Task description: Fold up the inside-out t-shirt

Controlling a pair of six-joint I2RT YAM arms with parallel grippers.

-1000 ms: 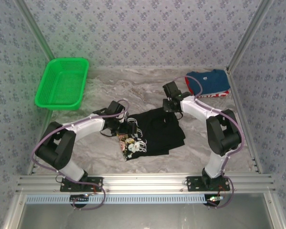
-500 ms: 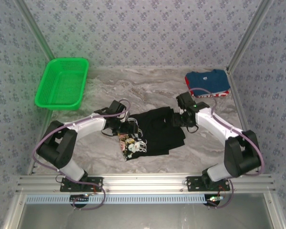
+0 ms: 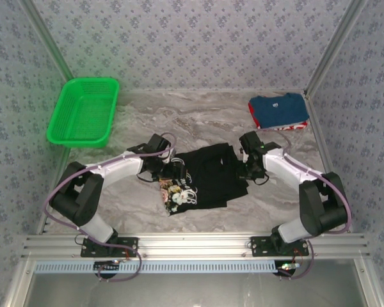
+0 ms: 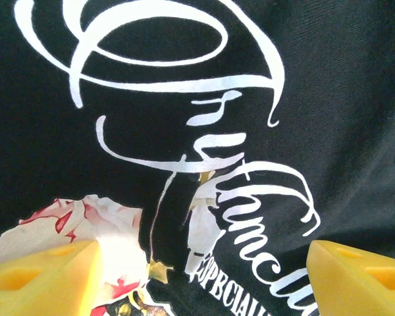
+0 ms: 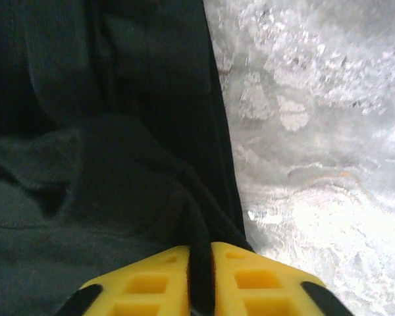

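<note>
T-shirt, long axis left-right, print leftward

The left arm and the right arm are built alike, with smooth white link shells between chunky black joint housings, and each stands on a black base plate. A thin lilac cable loops loosely along each arm. The fingers are bright yellow wedge-shaped blocks with shallow rectangular recesses moulded into their faces.
</note>
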